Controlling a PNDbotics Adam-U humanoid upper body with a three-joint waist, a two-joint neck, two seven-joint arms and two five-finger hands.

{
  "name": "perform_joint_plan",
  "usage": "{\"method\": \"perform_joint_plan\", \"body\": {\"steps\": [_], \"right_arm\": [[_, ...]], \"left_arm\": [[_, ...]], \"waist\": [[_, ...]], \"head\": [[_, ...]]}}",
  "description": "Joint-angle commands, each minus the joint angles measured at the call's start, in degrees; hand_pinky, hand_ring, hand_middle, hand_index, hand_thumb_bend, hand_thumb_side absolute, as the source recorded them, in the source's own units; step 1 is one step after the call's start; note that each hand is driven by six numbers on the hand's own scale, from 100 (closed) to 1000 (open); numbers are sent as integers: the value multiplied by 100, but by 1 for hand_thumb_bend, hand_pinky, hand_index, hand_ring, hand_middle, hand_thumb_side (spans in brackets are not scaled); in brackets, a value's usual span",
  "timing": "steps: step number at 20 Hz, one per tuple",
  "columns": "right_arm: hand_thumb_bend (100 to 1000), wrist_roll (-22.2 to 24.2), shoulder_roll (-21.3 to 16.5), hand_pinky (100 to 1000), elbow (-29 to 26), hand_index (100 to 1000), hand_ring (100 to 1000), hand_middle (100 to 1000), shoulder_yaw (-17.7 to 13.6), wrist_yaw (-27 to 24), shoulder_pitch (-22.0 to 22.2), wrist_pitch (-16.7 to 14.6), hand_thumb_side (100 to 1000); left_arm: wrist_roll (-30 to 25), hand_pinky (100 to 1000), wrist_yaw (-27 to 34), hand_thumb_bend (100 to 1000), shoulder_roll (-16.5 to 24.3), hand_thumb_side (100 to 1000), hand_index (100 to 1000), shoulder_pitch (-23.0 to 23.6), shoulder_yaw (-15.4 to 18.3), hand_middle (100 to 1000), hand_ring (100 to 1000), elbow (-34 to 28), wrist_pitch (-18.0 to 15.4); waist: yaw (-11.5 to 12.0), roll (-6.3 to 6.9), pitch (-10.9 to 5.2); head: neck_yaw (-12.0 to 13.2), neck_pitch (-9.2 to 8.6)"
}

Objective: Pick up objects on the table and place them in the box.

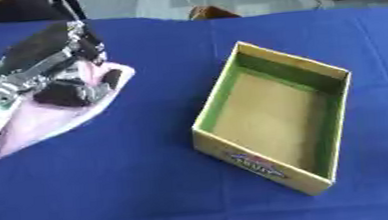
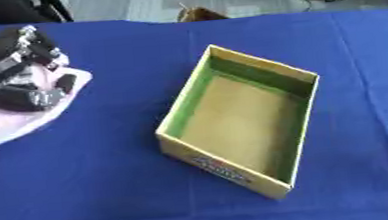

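Pink packet (image 1: 45, 120) is left of the open box (image 1: 339, 76), the left hand (image 1: 49, 69) curled over it

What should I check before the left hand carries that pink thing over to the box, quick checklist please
1. Left hand is at the pink flat item: ok.
2. Fingers closed round the item: cannot tell.
3. Box open, upright and nothing showing inside: ok.
4. Blue cloth between item and box has no obstacles: ok.
5. Right hand out of the path: ok, it shows in neither view.
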Motion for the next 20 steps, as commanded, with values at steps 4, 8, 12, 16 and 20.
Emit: {"method": "perform_joint_plan", "body": {"steps": [4, 8, 12, 16, 20], "right_arm": [[580, 54, -173, 483, -75, 929, 611, 802, 0, 18, -49, -2, 686], [581, 99, -153, 483, -61, 929, 611, 802, 37, 4, -60, 0, 685], [581, 145, -116, 484, -61, 929, 611, 802, 92, -15, -128, -12, 684], [582, 193, -65, 484, -57, 929, 611, 802, 139, -42, -193, -20, 682], [581, 236, -21, 484, -60, 929, 611, 802, 172, -65, -251, -28, 682]], "left_arm": [[-379, 100, 373, 100, -167, 449, 100, -885, -333, 100, 100, -162, -55], [-861, 100, 519, 100, -675, 441, 100, -1858, -822, 100, 100, -44, -109], [-1263, 100, 586, 100, -1264, 450, 100, -2631, -1140, 100, 100, 364, -108], [-1583, 100, 583, 100, -1719, 451, 100, -3080, -1311, 100, 100, 785, -181], [-1747, 100, 533, 100, -1993, 453, 100, -3329, -1401, 100, 100, 1028, -285]], "waist": [[-34, -8, -123], [-92, -39, -125], [-230, -93, -76], [-375, -149, -9], [-489, -174, 58]], "head": [[50, -7], [150, -7], [291, -7], [429, -7], [530, -7]]}}
